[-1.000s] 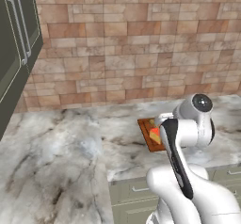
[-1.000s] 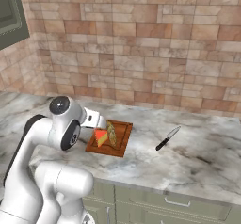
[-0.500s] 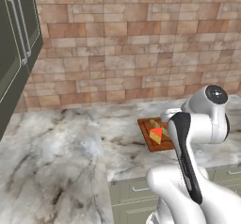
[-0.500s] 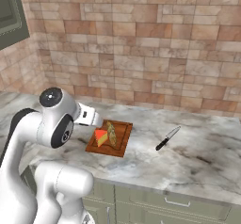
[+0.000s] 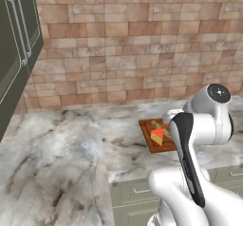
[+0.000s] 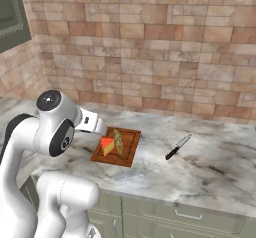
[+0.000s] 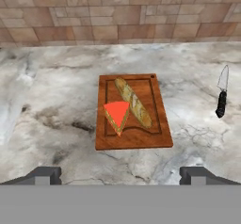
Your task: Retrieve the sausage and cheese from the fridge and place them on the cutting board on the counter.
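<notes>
The cutting board [image 7: 136, 140] lies on the marbled counter [image 7: 56, 91], seen from above in the hand view. On it rests the cheese [image 7: 117, 114], a yellow-orange wedge with a red face, beside a pale tan elongated food item [image 7: 134, 101]. My gripper [image 7: 122, 176] hovers above the counter's near edge, short of the board, open with nothing between its fingertips [image 7: 44, 173]. The base views show the board [image 5: 147, 135] [image 6: 131, 144] and the cheese [image 5: 157, 136] [image 6: 106, 145] just past my arm. The sausage and the fridge are out of view.
A black-handled knife [image 7: 221, 96] [image 6: 178, 146] lies on the counter to the right of the board. A brick wall [image 6: 150, 57] backs the counter. A dark upper cabinet [image 5: 14, 54] hangs at the left. Drawers [image 6: 185, 214] sit below the counter edge.
My arm has risen and drawn back from the board. The cheese and the tan item stay where they were on the board.
</notes>
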